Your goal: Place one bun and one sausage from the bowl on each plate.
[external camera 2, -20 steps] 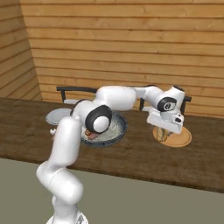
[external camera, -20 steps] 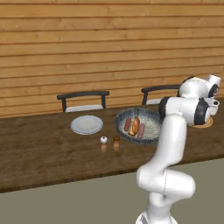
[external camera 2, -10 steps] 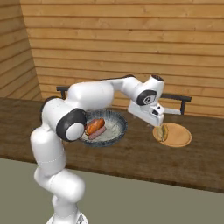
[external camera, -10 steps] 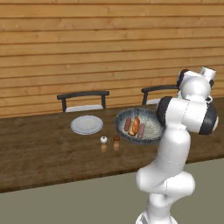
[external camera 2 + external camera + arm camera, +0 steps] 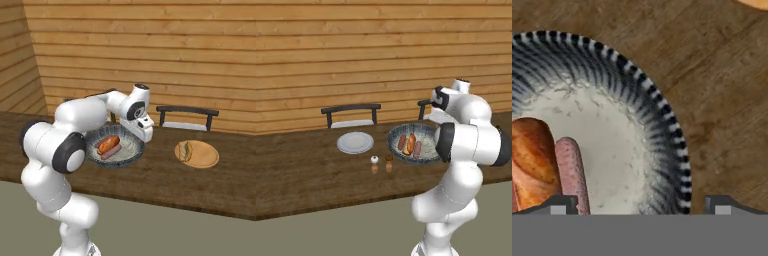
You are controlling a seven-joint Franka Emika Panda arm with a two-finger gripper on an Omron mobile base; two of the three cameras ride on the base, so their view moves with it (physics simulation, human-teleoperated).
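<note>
The pincer hovers over the right side of the bowl, fingers spread wide and empty. A bun and a sausage lie touching inside (mid-counter). Best to centre over one piece, then descend squarely.

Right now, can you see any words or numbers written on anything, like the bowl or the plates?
No, there are none to read. The bowl has only dark stripes on its rim. The grey plate, the wooden plate, the two little shakers and the wooden wall show no words, labels or numbers.
</note>
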